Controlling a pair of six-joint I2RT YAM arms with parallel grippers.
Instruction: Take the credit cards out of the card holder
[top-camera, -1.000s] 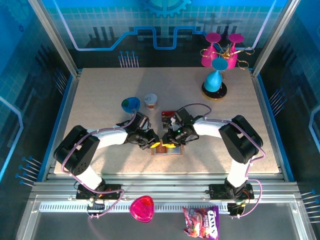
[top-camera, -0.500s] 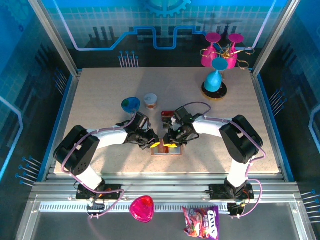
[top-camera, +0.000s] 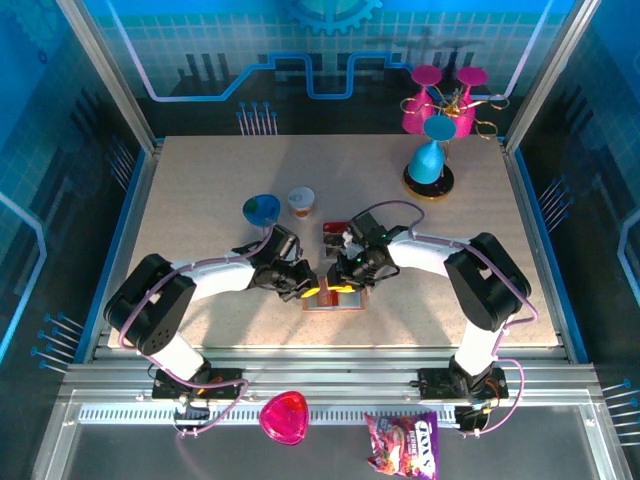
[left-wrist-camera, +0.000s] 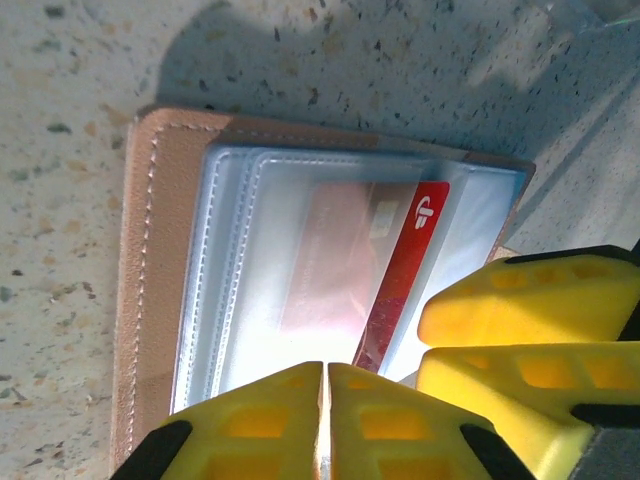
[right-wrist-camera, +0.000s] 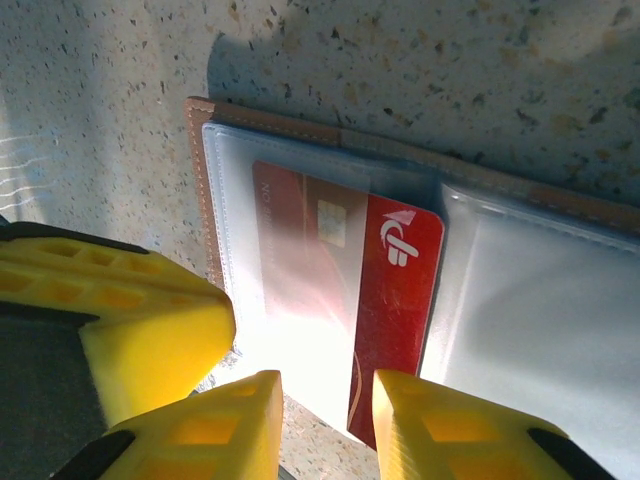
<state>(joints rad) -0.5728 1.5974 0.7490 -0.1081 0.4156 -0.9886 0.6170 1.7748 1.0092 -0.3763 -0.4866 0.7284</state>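
Vs 0.5 s ago: R gripper (top-camera: 348, 285) sits a touch farther right over the card holder (top-camera: 333, 299); L arm barely differs. L gripper (left-wrist-camera: 325, 385) jaws are pressed together, hairline gap, I can't see anything pinched. R jaws are part-open, straddling the red card (right-wrist-camera: 395, 300) edge w/o clamping. Card lies under a clear sleeve (left-wrist-camera: 250, 260) in the open holder, flat on the table (top-camera: 200, 200). Both grippers crowd 1 edge. Cup (top-camera: 301, 201) & teal bowl (top-camera: 262, 209) stand behind, apart.

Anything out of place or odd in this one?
Off the table, a snack bag and a pink object lie by the arm bases. The wallet lies open, flat, red card in its sleeve.
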